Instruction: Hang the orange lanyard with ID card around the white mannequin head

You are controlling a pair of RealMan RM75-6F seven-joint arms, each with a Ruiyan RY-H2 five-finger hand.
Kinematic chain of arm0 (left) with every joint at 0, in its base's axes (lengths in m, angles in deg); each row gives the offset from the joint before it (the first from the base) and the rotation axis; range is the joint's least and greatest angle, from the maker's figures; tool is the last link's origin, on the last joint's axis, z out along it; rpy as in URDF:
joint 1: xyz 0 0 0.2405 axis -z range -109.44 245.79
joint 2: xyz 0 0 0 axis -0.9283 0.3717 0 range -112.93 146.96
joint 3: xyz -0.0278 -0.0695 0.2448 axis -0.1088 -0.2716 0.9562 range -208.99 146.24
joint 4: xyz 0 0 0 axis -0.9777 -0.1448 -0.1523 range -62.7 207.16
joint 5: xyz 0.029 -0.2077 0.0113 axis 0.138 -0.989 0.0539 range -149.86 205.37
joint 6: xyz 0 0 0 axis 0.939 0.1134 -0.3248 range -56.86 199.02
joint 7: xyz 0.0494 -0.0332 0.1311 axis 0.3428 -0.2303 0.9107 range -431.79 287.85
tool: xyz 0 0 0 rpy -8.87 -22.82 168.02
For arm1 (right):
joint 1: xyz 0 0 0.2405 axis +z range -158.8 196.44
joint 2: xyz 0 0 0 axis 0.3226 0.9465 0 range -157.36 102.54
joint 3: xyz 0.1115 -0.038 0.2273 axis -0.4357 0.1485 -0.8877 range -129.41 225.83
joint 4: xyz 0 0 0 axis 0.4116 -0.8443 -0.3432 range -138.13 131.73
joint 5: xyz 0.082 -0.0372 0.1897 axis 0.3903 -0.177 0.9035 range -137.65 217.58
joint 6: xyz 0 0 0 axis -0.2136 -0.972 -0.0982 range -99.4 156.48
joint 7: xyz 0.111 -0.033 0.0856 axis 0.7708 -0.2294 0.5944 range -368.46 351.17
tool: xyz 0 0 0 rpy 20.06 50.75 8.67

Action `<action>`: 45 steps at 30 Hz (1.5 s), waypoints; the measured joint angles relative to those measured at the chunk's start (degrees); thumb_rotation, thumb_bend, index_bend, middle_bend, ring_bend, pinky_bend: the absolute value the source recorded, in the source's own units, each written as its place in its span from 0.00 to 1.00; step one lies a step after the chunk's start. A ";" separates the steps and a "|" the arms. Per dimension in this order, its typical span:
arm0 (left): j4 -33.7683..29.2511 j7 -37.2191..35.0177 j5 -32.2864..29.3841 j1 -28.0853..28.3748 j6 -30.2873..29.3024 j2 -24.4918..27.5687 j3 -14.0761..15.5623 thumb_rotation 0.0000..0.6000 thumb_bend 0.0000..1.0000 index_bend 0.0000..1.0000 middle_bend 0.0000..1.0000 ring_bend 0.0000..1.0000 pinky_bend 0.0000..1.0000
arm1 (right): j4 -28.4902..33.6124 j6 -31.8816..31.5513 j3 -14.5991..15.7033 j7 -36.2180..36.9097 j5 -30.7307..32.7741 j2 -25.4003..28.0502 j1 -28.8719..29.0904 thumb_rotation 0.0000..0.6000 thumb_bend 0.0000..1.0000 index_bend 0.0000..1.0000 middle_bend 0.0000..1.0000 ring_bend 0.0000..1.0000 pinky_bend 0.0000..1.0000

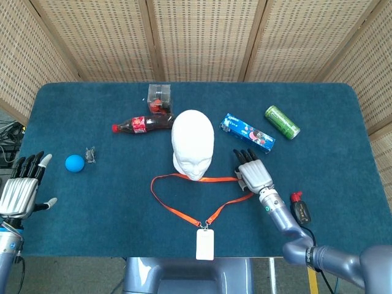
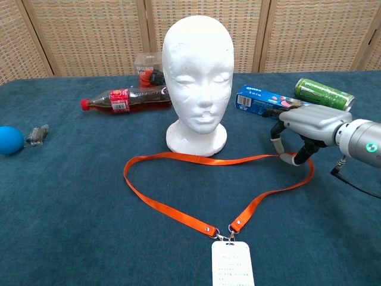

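Observation:
The white mannequin head stands upright mid-table. The orange lanyard lies in a loop just in front of its base, with the white ID card at the near edge. My right hand is at the loop's right bend, its fingers curled down and pinching the strap, which rises slightly off the cloth there. Beyond the table's left edge, my left hand holds nothing and its fingers are spread; the chest view does not show it.
Behind the head lie a cola bottle and a clear box. An Oreo cookie box and a green can lie beyond my right hand. A blue ball and a small clip sit at the left. A small dark item lies near the right forearm.

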 measured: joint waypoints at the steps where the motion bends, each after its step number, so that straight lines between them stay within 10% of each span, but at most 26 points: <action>1: -0.09 -0.15 -0.08 0.33 0.63 -0.12 -0.05 1.00 0.00 0.00 0.00 0.00 0.00 | 0.46 -0.04 -0.06 0.60 -0.26 0.44 -0.07 1.00 0.72 0.73 0.01 0.00 0.00; 12: -0.81 -2.76 -0.67 7.82 11.82 -3.63 -1.54 1.00 0.17 0.11 0.00 0.00 0.00 | 4.56 0.33 -0.95 4.54 -1.42 3.80 -0.10 1.00 0.72 0.74 0.02 0.00 0.00; 28: 20.05 -15.42 2.22 21.41 21.42 -23.77 -4.95 1.00 0.31 0.33 0.00 0.00 0.00 | 6.03 2.29 -2.35 5.18 1.27 5.52 1.27 1.00 0.72 0.75 0.04 0.00 0.00; 45: 32.24 -25.35 3.95 29.72 29.11 -32.85 -4.22 1.00 0.36 0.42 0.00 0.00 0.00 | 3.74 3.48 -2.45 5.90 2.56 4.77 2.36 1.00 0.72 0.75 0.04 0.00 0.00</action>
